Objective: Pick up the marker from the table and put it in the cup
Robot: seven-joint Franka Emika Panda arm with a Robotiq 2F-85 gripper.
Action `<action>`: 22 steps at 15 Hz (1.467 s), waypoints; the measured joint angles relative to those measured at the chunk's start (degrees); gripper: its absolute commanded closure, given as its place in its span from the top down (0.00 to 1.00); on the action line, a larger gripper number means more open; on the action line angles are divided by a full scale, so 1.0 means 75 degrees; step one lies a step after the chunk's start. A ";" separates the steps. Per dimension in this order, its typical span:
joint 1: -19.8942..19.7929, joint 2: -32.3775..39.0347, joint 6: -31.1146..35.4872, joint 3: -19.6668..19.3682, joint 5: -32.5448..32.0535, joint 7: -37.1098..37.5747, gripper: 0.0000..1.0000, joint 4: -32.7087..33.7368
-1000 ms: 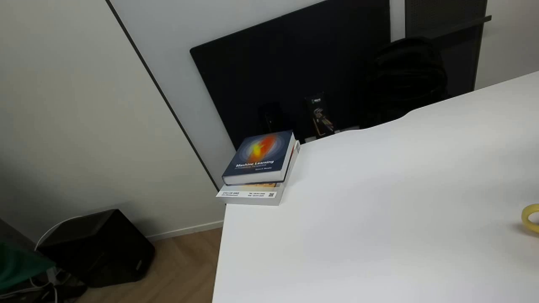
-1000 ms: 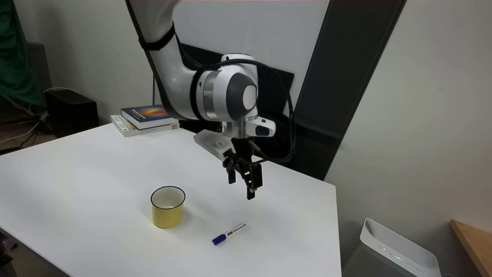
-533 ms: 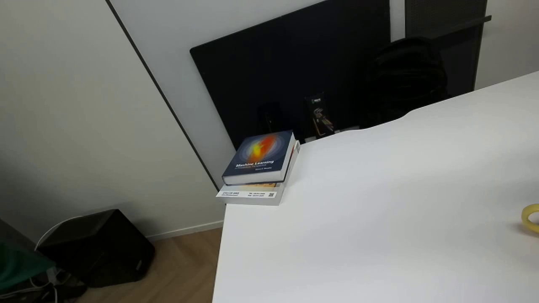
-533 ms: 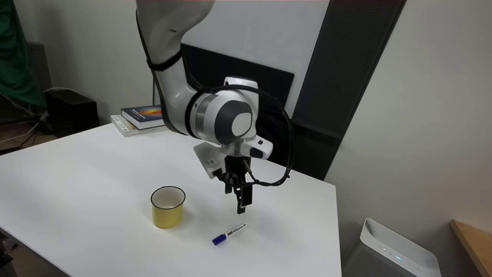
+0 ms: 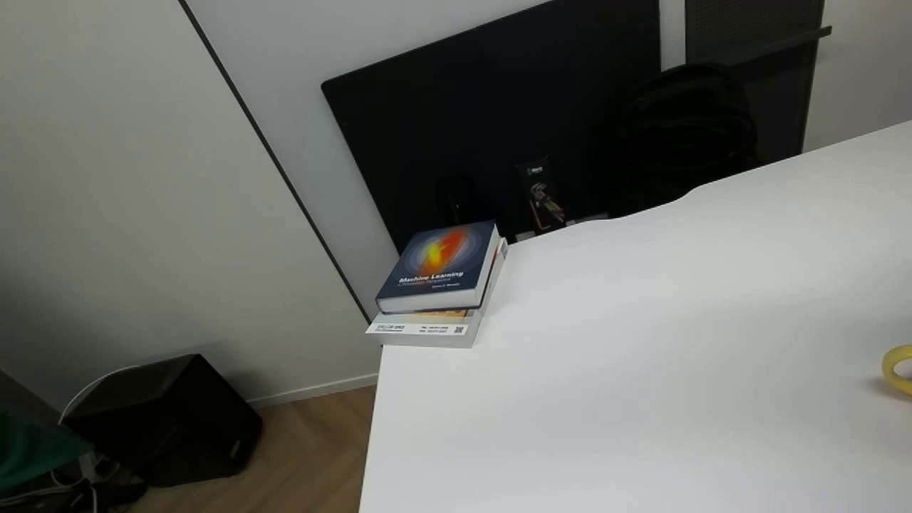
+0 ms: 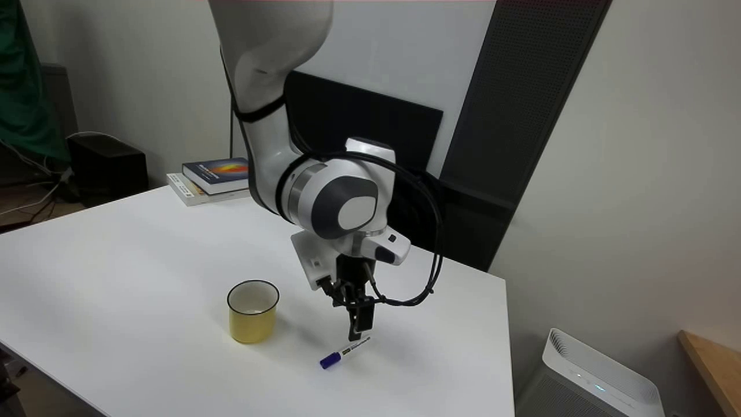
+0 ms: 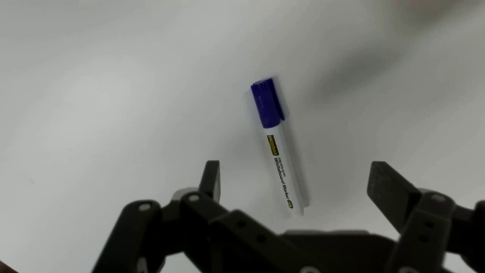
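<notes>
The marker (image 6: 345,351) lies flat on the white table (image 6: 145,260), its blue cap toward the front. In the wrist view the marker (image 7: 278,159) has its cap away from me and its white barrel end between the finger lines. My gripper (image 6: 347,319) points down just above the barrel end. In the wrist view the gripper (image 7: 295,168) is wide open and empty, with fingers on both sides of the barrel. The yellow cup (image 6: 252,325) stands upright left of the marker, and its inside looks empty. A yellow curved piece (image 5: 892,370), apparently the cup's handle, shows at an exterior view's edge.
Two stacked books (image 6: 214,179) lie at the table's far corner, seen in both exterior views (image 5: 442,271). A black panel (image 6: 359,110) stands behind the table. A white appliance (image 6: 596,382) stands beyond the right edge. A black cable (image 6: 434,231) loops beside the wrist.
The arm has come down and forward, bringing my gripper from well above the table to just over the marker. The marker and cup have not moved.
</notes>
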 measured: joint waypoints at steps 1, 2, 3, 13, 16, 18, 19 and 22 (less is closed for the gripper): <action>0.0000 0.0000 -0.0021 0.0000 0.0001 -0.0010 1.00 0.0000; 0.0000 0.0000 -0.0026 0.0000 0.0001 -0.0013 1.00 0.0000; 0.0000 0.0000 -0.0028 0.0000 0.0001 -0.0015 1.00 0.0000; -0.0143 0.0138 -0.0014 0.0210 0.0427 -0.0495 1.00 -0.0006; -0.0524 0.0231 -0.0015 0.0607 0.0828 -0.1029 1.00 0.0043; -0.0734 0.0368 -0.0025 0.0762 0.0912 -0.1340 1.00 0.0151; -0.0785 0.0465 -0.0025 0.0773 0.0908 -0.1455 1.00 0.0235; -0.0812 0.0836 -0.0016 0.0724 0.0863 -0.1659 1.00 0.0579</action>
